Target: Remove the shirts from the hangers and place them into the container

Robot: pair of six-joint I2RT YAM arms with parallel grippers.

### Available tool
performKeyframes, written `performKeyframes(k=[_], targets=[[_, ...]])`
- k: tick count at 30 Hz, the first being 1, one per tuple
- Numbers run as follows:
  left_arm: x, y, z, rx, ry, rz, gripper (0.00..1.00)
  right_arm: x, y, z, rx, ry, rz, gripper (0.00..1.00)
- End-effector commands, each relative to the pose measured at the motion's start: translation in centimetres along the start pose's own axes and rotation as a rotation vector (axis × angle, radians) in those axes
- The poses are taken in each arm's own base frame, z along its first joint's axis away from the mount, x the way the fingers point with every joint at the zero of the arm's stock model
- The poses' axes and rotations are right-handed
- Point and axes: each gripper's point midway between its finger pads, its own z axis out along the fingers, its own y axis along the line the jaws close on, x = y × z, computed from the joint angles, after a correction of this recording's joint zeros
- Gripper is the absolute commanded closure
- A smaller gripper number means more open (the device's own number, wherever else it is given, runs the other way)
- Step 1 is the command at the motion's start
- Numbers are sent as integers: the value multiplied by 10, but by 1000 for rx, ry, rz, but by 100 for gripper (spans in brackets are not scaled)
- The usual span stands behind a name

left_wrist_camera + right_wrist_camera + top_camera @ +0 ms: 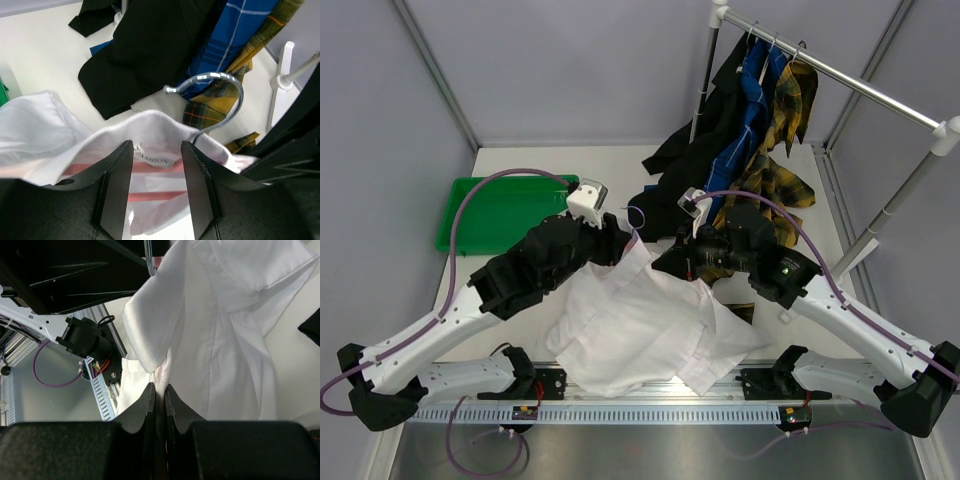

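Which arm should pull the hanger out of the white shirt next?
Left, probably. The left gripper straddles the collar with the hanger hook just ahead of it. The right gripper is shut on the white shirt, so it is better used as an anchor.

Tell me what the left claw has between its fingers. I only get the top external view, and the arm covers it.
Observer: The left claw straddles the collar of the white shirt, one finger on either side of the neck label. It is not pressing.
Operator: Confirm the hanger is inside.
Observer: Yes, the pink hanger shows inside the collar, and its silvery hook pokes out above.
Operator: Report the right claw.
Observer: The right claw is shut on a fold of the shirt's cloth.
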Motion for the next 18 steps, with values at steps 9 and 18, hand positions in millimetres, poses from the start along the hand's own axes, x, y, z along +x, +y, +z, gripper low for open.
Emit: performKeyframes(k=[9, 18], targets=[[-3, -28, -16, 165, -25, -20, 51, -30, 14, -3, -29, -98, -60, 100], [-12, -25, 0, 113, -50, 23, 51, -30, 16, -3, -40, -95, -53, 100]])
